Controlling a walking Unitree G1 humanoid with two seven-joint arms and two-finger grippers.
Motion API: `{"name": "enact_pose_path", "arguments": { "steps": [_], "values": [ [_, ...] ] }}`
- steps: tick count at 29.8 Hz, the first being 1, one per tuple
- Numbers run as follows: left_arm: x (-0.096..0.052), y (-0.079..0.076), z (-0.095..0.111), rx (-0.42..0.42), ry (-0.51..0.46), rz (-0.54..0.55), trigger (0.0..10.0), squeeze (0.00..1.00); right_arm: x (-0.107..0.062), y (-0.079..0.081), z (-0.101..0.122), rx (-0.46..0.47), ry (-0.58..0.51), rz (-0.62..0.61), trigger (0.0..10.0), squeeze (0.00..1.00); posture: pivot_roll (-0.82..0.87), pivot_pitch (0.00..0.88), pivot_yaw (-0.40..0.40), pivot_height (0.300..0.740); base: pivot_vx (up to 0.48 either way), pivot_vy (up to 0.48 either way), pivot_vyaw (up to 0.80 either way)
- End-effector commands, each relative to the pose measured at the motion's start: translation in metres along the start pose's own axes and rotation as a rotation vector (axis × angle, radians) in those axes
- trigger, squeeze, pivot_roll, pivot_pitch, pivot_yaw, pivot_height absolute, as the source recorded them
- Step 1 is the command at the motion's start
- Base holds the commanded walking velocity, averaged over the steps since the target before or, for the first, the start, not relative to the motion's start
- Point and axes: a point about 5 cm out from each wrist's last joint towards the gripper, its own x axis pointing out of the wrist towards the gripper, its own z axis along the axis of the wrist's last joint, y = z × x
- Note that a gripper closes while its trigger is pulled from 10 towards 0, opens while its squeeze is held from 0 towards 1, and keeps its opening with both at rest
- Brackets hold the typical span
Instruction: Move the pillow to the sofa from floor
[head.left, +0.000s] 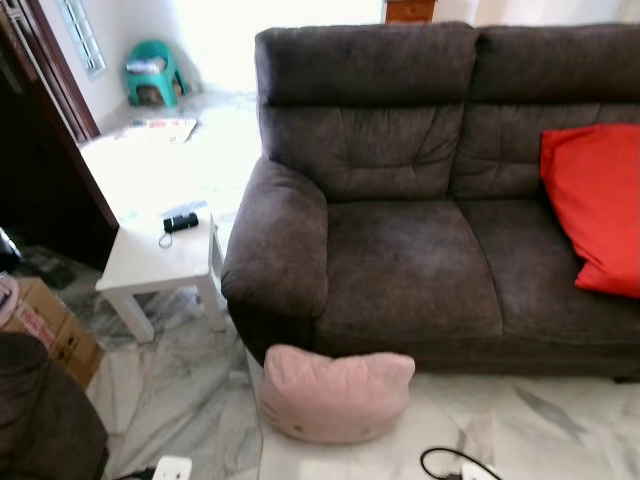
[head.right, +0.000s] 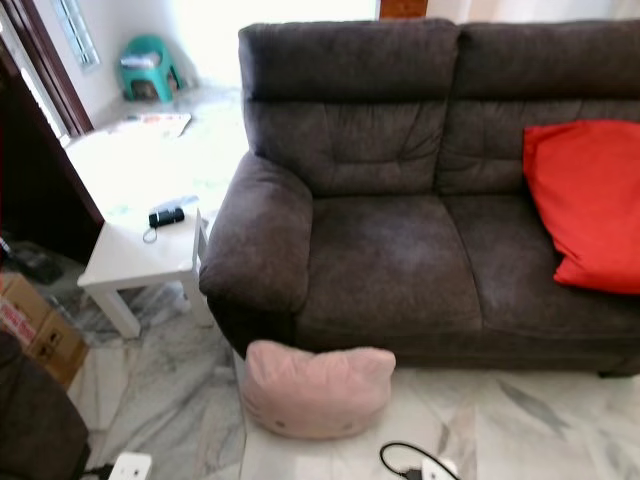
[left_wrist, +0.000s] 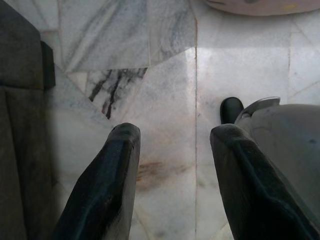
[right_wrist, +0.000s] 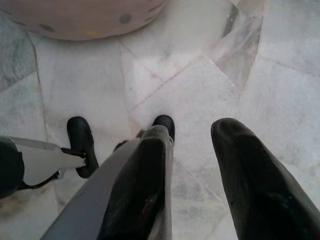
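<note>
Figure. The pink pillow (head.left: 336, 393) lay on the marble floor (head.left: 200, 400), touching the front base of the dark sofa (head.left: 420, 270) just below its left armrest (head.left: 278, 250). Its long axis ran parallel to the sofa's front edge, and its two ear-like corners pointed up. The seat above it was bare; a red cushion (head.left: 595, 205) leaned at the seat's right end. A white bench (head.left: 150, 265) carrying a small black device (head.left: 181, 222) stood left of the armrest, and a black cable (head.left: 445, 460) on the robot's right arm showed right of the pillow.

The left pincer (left_wrist: 172, 165) hung low over the floor, released, its fingers spread with nothing between them; the pillow's edge (left_wrist: 255, 6) showed ahead of it and toward the robot's midline. The right pincer (right_wrist: 192, 170) was likewise released and empty, with the pillow (right_wrist: 80, 17) ahead of its fingertips, apart from them.

Judged from both wrist views, the pillow lay forward of and between the two arms, the right one looking nearer. A lift onto the seat would probably call for one pincer at each end of the long axis.
</note>
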Motion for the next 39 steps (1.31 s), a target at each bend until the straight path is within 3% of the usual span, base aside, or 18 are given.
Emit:
{"name": "enact_pose_path", "arguments": {
  "steps": [1,20,39],
  "values": [
    [0.0008,-0.0004,0.0027,-0.003,-0.001,-0.005,10.0,0.0,-0.0001,-0.0027,0.0013,-0.002,-0.004,-0.006,10.0,0.0,0.08,0.0,0.02,0.74,0.0,0.0,0.0],
    [0.0016,-0.0026,0.0042,-0.015,0.006,-0.004,10.0,0.0,-0.0002,-0.003,0.0011,0.002,-0.008,-0.001,10.0,0.0,0.08,0.0,0.017,0.74,0.0,0.0,0.0],
    [0.0015,-0.0027,0.0034,-0.008,0.009,-0.006,10.0,0.0,-0.0003,-0.0029,-0.0002,-0.009,-0.002,0.005,10.0,0.0,0.08,0.0,0.017,0.74,0.277,0.0,0.0]
  ]
}}
